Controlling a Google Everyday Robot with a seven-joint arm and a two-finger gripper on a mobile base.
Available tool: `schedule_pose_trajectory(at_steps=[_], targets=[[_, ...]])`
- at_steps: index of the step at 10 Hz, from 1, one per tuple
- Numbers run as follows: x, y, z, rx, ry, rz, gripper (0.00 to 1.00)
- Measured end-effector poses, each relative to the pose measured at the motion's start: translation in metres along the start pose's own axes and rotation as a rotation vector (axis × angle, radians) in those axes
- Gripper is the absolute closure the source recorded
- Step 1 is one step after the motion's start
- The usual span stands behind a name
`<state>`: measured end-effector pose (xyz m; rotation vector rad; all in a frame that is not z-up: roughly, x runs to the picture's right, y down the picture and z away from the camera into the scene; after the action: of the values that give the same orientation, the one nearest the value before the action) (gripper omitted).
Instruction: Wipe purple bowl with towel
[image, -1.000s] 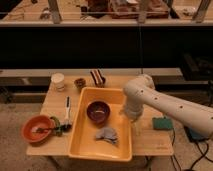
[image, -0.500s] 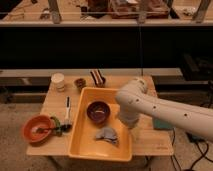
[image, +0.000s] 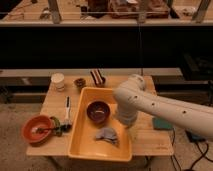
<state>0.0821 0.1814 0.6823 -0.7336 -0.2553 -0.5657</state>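
The wooden table (image: 150, 142) is the biggest thing. It is flat and pale, with straight edges and square corners. Bare floor shows on its left and in front of it.

The big white arm (image: 165, 107) comes in from the right. It is round and smooth like a fat pipe, with small dark dots on it. It bends over the right side of the tub and points down. The gripper (image: 128, 123) is at the low end of the arm, by the right wall of the tub, near the bowl and the towel. I cannot tell if it is open or shut.

The yellow tub (image: 80, 147) sits in the middle of the table. It is smooth, shaped like a box, with round corners and low walls. Its front wall reaches the front edge of the table.

The purple bowl (image: 98, 111) sits inside the tub, toward the back. It is round, dark and shiny. There is open tub floor on its right.

The orange bowl (image: 36, 129) is round and sits near the front left corner of the table.

The towel (image: 106, 135) lies in the tub, in front of the purple bowl. It is gray, soft and crumpled.

A flat green pad (image: 162, 124) lies on the table to the right of the arm.

A white cup (image: 58, 81) stands near the back edge of the table.

A thin pen (image: 67, 107) lies between the orange bowl and the tub
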Motion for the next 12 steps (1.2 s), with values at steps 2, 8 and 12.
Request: schedule_pose_trajectory(at_steps=[2, 8, 12], targets=[[-0.017, -0.008, 0.002, 0.0, -0.007, -0.028, 0.2], [-0.003, -0.029, 0.032, 0.183, -0.123, 0.116, 0.2], [-0.02, -0.043, 0.034, 0.192, -0.096, 0.205, 0.2]])
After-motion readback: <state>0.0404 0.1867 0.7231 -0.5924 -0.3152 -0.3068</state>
